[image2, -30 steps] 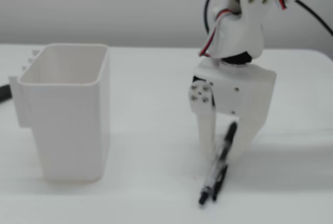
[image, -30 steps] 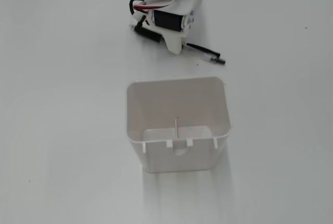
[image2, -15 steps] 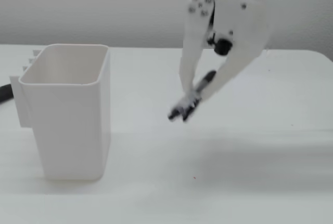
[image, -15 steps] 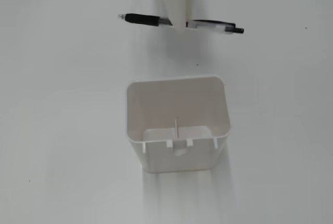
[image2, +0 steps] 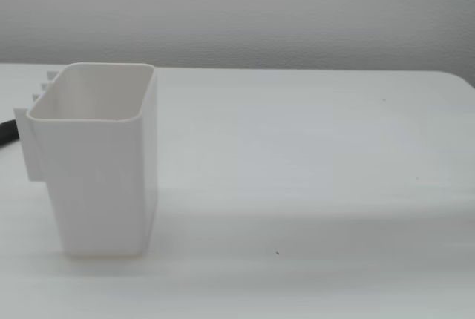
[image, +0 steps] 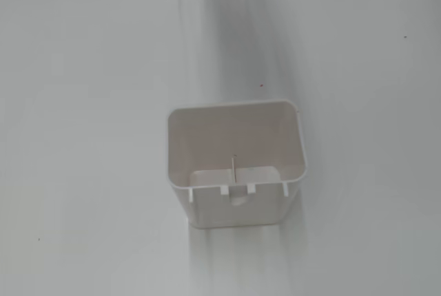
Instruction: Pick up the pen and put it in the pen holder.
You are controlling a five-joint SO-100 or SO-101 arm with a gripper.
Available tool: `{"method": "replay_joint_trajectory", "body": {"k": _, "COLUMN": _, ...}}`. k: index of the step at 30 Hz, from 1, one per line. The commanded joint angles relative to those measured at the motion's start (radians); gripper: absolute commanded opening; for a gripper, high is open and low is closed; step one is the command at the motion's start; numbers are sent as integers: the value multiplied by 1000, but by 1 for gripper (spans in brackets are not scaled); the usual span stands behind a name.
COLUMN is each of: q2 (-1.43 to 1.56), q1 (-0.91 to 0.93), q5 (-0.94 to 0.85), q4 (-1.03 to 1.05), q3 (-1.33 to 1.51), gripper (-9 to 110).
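A white rectangular pen holder [image: 234, 203] stands upright on the white table, open at the top and empty inside as seen from above. It also shows at the left in the side-on fixed view [image2: 100, 178], with ribbed clips on its back. No pen shows in either fixed view. The gripper and arm are out of view in both fixed views.
The white table [image2: 312, 170] stretches wide to the right of the holder. A dark cable end [image2: 6, 132] peeks in at the left edge behind the holder. A soft grey shadow [image: 227, 34] falls across the table above the holder.
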Motion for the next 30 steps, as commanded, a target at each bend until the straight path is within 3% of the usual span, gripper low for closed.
{"method": "replay_joint_trajectory", "body": {"k": 1, "q2": -169, "q1": -8, "q5": 48, "q4": -21, "q3": -190, "gripper": 0}}
{"method": "replay_joint_trajectory", "body": {"k": 6, "q2": -351, "q1": -11, "q5": 124, "q4": -21, "q3": -333, "gripper": 0}}
{"method": "replay_joint_trajectory", "body": {"k": 15, "q2": -551, "q1": -6, "q5": 233, "q4": -55, "q3": -339, "gripper": 0}}
{"method": "replay_joint_trajectory", "body": {"k": 30, "q2": -703, "q1": -2, "q5": 221, "q4": -92, "q3": -339, "gripper": 0}}
